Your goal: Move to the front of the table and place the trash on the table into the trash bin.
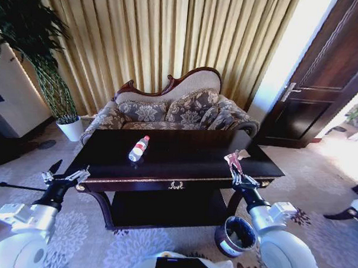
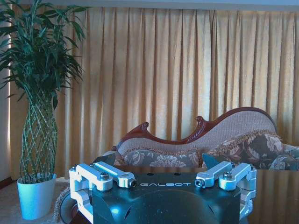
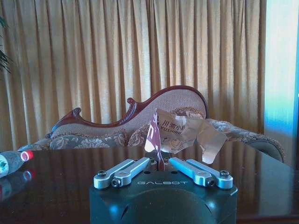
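The wrapper point(image 3: 180, 135), light crinkly foil (easily torn), I hold by its lower edge in my right tool point(image 3: 161, 164), left tool point(image 2: 163, 184) wide.

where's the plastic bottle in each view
Head view: plastic bottle lies on the table, left of centre, red cap toward the sofa.
Left wrist view: not in it.
Right wrist view: at the left edge, lying on the tabletop, cap inward.
Shared landmark: the carved-back sofa.

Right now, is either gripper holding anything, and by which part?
The right gripper pinches the wrapper by its lower edge, above the table. The left gripper is open and holds nothing.
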